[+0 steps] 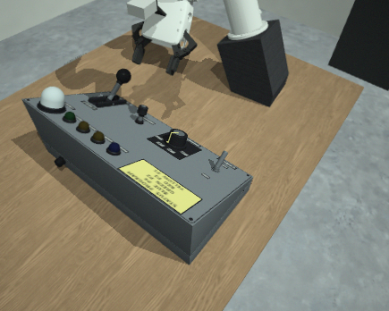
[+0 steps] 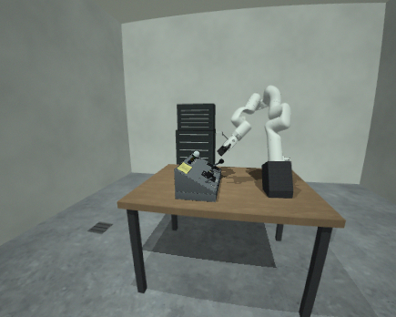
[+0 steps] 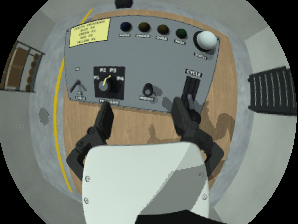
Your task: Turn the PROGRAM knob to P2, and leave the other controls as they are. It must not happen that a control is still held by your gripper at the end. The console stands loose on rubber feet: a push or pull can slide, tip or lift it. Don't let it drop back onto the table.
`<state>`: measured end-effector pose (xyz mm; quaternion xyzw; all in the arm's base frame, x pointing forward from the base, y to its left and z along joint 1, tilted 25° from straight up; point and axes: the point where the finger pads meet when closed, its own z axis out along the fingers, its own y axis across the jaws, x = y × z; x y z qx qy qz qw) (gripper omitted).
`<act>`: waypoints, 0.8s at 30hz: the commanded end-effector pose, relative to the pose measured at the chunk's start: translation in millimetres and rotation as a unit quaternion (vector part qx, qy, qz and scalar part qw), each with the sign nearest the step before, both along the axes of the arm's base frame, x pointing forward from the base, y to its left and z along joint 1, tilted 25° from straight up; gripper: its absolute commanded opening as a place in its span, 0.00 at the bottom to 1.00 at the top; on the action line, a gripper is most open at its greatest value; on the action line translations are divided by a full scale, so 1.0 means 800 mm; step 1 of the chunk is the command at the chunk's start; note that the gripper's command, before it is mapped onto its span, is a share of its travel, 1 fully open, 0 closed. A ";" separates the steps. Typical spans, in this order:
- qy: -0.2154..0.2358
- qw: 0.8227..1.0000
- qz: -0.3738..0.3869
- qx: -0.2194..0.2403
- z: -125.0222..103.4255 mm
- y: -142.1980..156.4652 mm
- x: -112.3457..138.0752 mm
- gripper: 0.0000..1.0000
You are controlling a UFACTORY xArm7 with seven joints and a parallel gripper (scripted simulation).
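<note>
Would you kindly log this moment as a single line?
phase: approach | hand: open, empty, above table behind console | PROGRAM knob: untouched

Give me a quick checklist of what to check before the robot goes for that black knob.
1. Gripper open and empty: ok.
2. Gripper apart from the console: ok, it hangs above the table behind it.
3. Knob unobstructed from above: ok.
4. Lever near the gripper's way down: not ok, its ball stands just below the fingers.
5. Console flat on the table: ok.
6. Which mark is P2: ok, the upper left one in the wrist view, next to P3.
</note>
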<state>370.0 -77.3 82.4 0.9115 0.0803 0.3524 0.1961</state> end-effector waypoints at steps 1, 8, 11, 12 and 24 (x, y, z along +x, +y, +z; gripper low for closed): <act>0.018 0.999 -0.026 -0.001 -0.006 0.015 0.010 1.00; 0.032 0.998 -0.049 0.001 -0.013 0.036 0.015 1.00; 0.039 0.997 -0.060 0.002 -0.017 0.046 0.016 1.00; 0.045 0.997 -0.070 0.002 -0.021 0.057 0.017 1.00; 0.070 0.991 -0.112 0.004 -0.041 0.103 0.013 1.00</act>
